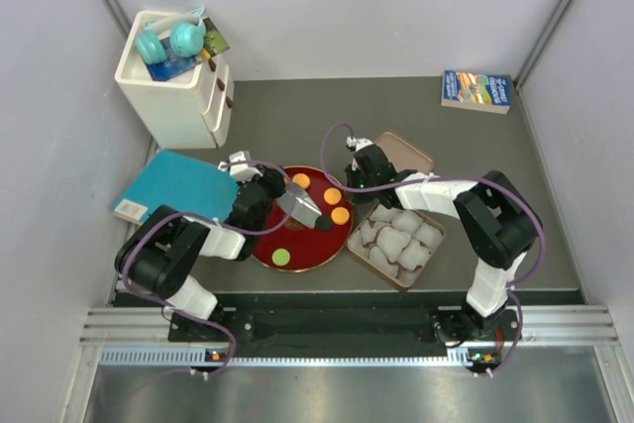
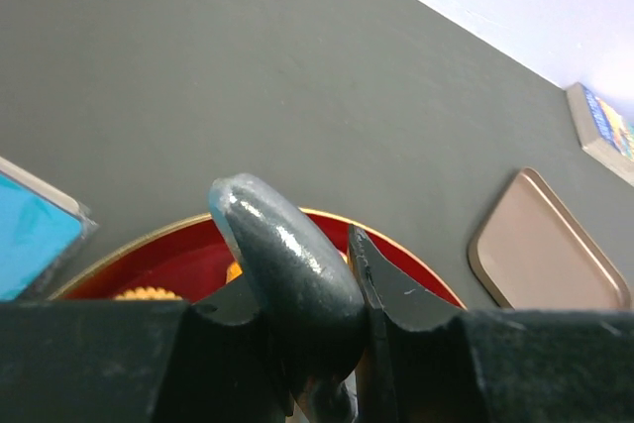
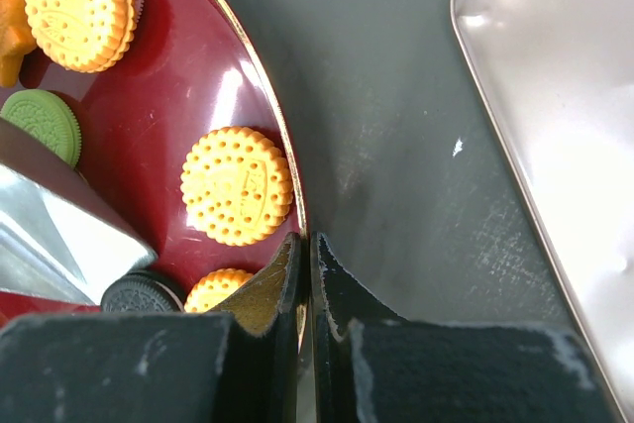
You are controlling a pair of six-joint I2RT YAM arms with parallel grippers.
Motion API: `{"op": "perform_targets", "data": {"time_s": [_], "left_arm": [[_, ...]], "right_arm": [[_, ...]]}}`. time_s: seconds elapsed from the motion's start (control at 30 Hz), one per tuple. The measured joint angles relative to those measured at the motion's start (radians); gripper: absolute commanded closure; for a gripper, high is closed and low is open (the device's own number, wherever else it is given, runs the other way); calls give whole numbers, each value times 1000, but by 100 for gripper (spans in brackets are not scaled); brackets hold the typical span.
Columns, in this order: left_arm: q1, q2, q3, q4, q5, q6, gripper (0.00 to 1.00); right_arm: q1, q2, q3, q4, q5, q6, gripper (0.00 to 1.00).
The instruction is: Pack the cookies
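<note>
Your left gripper (image 1: 323, 223) hangs over the plate (image 1: 309, 251), your right gripper (image 3: 309, 250) pinches its rim beside the tin (image 1: 424, 264); open table (image 1: 297, 116) lies behind, between the drawers (image 1: 178, 96) and the lid (image 1: 406, 156).

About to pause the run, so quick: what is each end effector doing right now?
Left end effector: closed, holding the cake server by its handle.
Right end effector: closed, pinching the rim of the red plate.
</note>
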Motion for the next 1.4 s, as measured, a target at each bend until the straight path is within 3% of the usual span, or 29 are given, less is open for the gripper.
{"op": "perform_targets", "data": {"time_s": [1.13, 1.4], "left_arm": [[-174, 167, -41, 187, 17, -202, 100], [-187, 138, -60, 185, -17, -195, 100]], "right_arm": [[-4, 17, 11, 19, -44, 0, 100], [-3, 17, 12, -10, -48, 3, 75]]}}
